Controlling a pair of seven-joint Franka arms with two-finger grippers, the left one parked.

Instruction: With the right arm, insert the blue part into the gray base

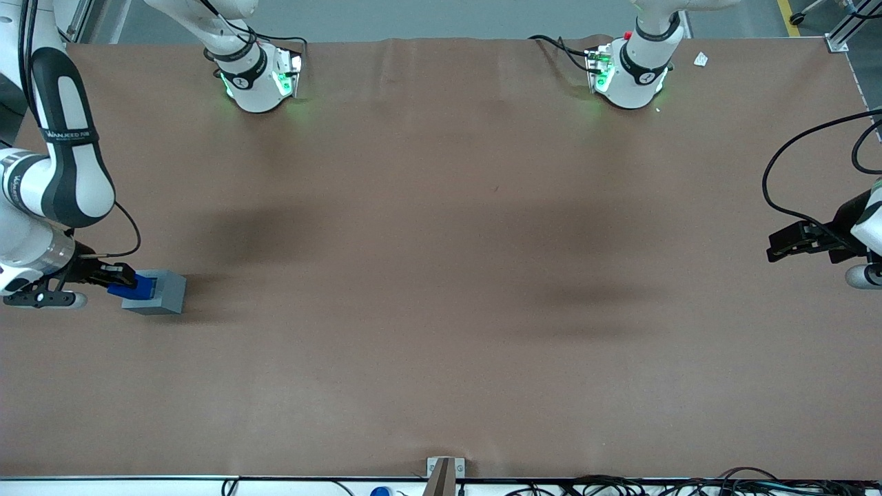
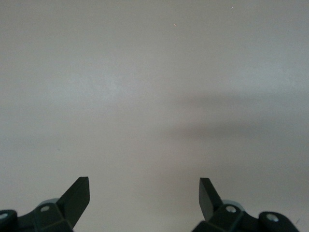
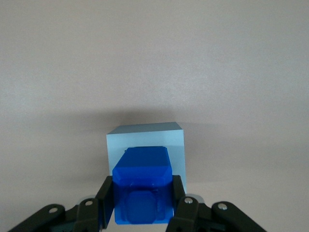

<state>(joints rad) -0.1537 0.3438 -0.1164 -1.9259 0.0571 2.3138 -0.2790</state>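
The gripper (image 3: 143,203) of the right arm (image 1: 65,165) is clamped on the blue part (image 3: 142,186), one finger on each flank. It holds the part directly over the gray base (image 3: 145,145), at the working arm's end of the tabletop (image 1: 441,275).

In the right wrist view the part overlaps the base's top face, with gray showing on both sides and ahead of it. In the front view the blue part (image 1: 131,287) touches or slightly enters the gray base (image 1: 160,292). Whether its stud has entered the recess cannot be determined.

The coming move appears to depend on straight descent along the gripper's own axis, with part and recess kept square.

Count: one blue part, one gray base.
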